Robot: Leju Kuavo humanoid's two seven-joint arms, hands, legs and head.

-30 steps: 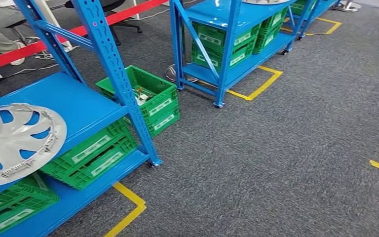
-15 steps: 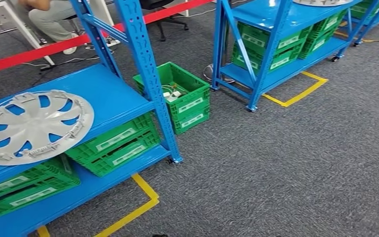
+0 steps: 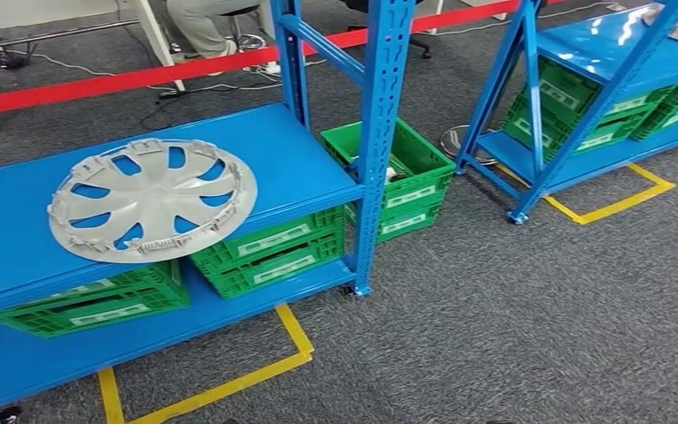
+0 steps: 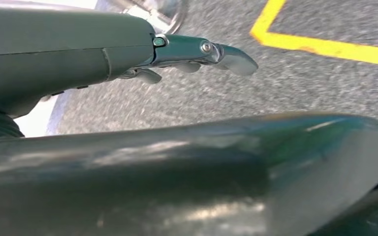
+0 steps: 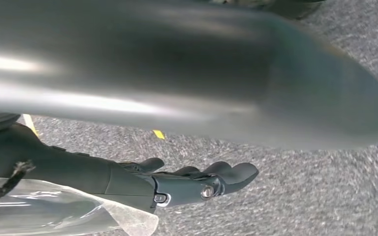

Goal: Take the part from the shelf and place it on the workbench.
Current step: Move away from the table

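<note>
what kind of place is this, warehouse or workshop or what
Most likely a workshop or parts-storage area set up for robot trials: blue steel shelving racks hold green plastic crates and a grey wheel cover, with yellow floor tape marking bays and a red barrier tape behind.

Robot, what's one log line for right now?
hubcap: on blue shelf | left hand: empty, over carpet | right hand: empty, over carpet

Empty left hand (image 4: 128,54) (above carpet (image 4: 295,83))
</note>
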